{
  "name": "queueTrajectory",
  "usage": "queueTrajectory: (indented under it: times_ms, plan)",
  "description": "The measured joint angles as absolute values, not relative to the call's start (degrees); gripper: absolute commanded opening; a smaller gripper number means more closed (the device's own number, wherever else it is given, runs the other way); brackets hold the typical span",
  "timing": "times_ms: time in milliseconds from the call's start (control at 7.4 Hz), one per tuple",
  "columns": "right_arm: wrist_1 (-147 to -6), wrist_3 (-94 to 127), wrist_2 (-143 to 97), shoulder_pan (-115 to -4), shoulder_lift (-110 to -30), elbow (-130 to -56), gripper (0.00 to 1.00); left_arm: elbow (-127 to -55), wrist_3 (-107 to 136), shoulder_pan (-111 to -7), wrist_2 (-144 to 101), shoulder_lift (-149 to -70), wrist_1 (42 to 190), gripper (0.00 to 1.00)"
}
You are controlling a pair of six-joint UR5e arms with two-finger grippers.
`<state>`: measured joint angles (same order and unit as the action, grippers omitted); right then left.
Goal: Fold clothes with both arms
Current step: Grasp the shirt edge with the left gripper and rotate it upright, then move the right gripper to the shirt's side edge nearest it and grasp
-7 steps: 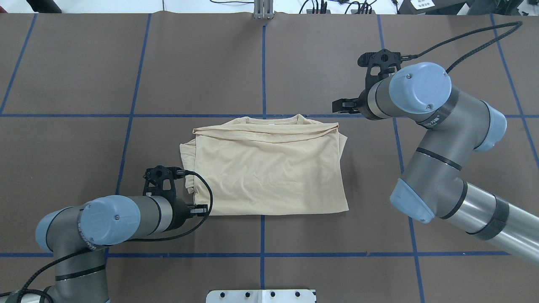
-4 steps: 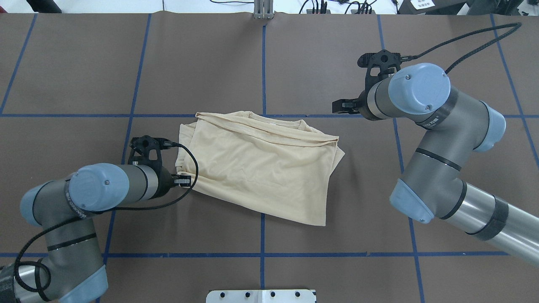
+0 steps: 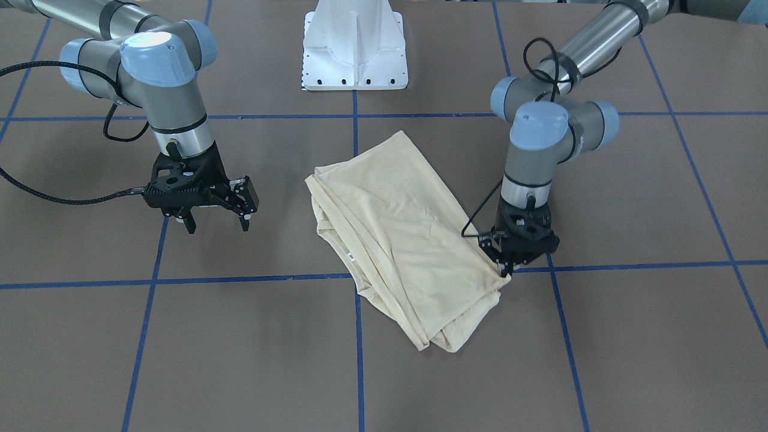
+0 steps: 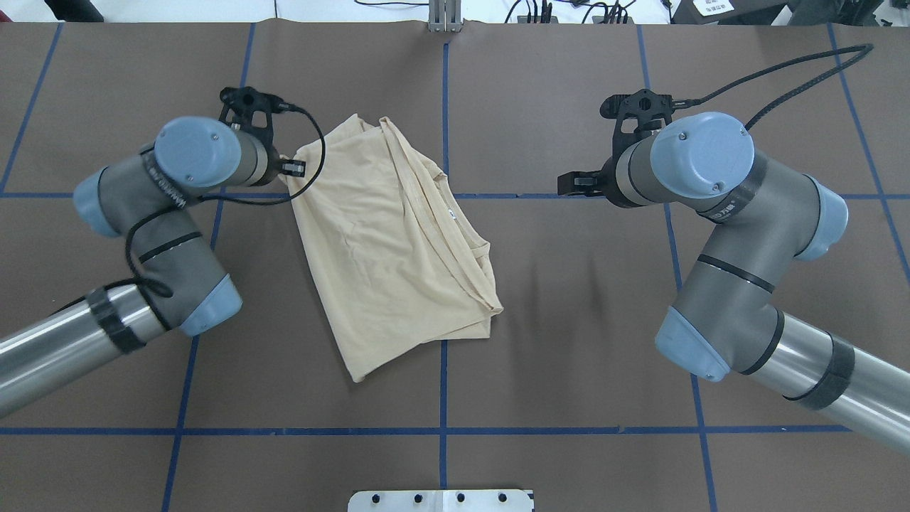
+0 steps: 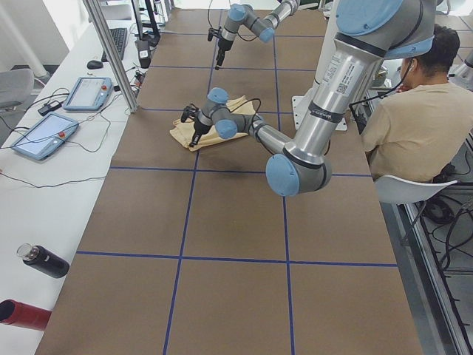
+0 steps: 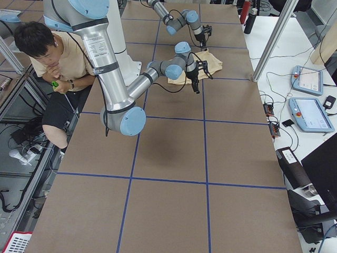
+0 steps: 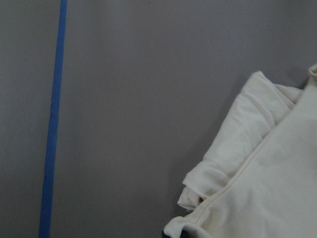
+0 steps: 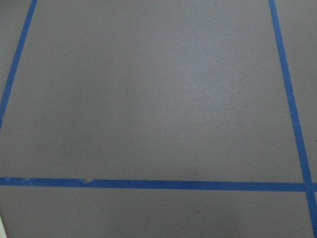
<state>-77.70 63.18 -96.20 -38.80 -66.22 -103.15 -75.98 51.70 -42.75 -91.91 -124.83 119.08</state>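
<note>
Swung round since earlier: folded shirt (image 4: 384,242) now lies diagonal, left of table (image 4: 569,341) centre | left gripper (image 3: 506,270) clamped on its far corner (overhead hides the fingertips) | right gripper (image 3: 218,227) spread wide above bare table, well apart.

Brown table (image 6: 174,211) with a blue tape grid.
Right arm (image 6: 108,68), near and large, silver-grey with light-blue caps; right gripper (image 6: 196,81) black, pointing down over the table.
Left arm (image 6: 179,18), far and small, comes down at the far edge of the T-shirt (image 6: 215,59), which is cream and folded.
Person (image 6: 58,58), seated at the table's edge.
Two teach pendants (image 6: 308,79) on the white bench.
</note>
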Motion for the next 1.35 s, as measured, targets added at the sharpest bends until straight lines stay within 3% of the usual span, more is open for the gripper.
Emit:
queueTrajectory:
  times_ms: [135, 406, 676, 811, 1082, 1352]
  plan:
    - [-77.7, 63.3, -96.2, -38.6, -66.2, -103.2, 1.00, -66.6, 49.3, -44.9, -92.7, -130.8, 123.4, 0.98]
    - [-77.7, 64.2, -96.1, -38.1, -65.9, -103.2, 1.00, -58.3, 46.1, -47.1, -94.3, -135.1, 129.8, 1.00]
    - [-78.2, 70.1, -95.1, -35.6, -62.6, -102.1, 0.96, -63.1, 43.5, -48.0, -98.3, -131.4, 131.5, 1.00]
    - [-78.5, 75.0, -93.2, -33.3, -59.1, -99.8, 0.89, -67.3, 43.2, -48.3, -100.4, -128.1, 131.6, 1.00]
    - [-78.7, 83.8, -87.8, -28.1, -51.3, -91.8, 0.52, -72.5, 43.2, -48.4, -101.8, -123.8, 131.7, 1.00]
    - [-78.5, 89.3, -84.4, -24.6, -46.6, -85.4, 0.46, -73.7, 43.7, -48.4, -101.9, -122.8, 131.7, 1.00]
